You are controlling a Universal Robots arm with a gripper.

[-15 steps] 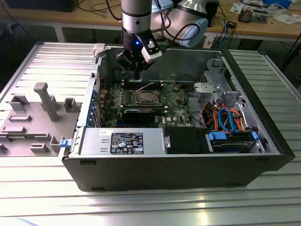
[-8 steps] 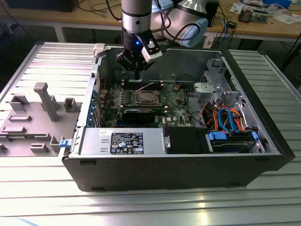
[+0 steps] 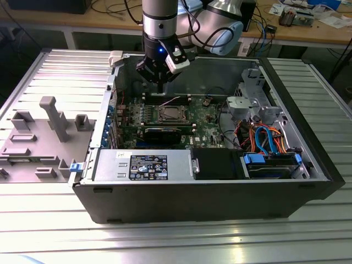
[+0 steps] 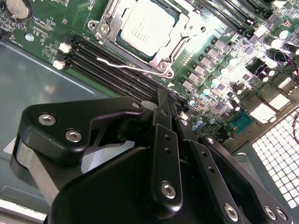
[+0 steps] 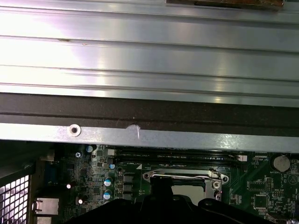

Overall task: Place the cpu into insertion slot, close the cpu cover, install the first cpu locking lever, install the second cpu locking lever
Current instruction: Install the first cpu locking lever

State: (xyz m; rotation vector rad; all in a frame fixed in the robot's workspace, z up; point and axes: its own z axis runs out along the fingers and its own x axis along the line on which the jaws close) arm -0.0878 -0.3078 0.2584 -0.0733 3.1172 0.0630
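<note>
Second wrist view: our black gripper point(image 4: 167, 105), fingers pinched together, empty, hangs above silver-grey square cpu point(image 4: 148, 28) w/ thin silvery cover frame point(image 4: 180, 39) down over it.

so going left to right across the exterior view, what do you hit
grey plastic fixture → green motherboard → cpu in its socket, the gripper above it → orange and blue cables → the case's side wall

Robotics laboratory or electronics workshop: an opened computer case point(image 3: 220, 187) lies on a ribbed aluminium work table point(image 3: 165, 236), a grey fixture tray point(image 3: 38, 137) sits beside it, and a wooden bench point(image 3: 308, 33) behind carries cables and parts
</note>
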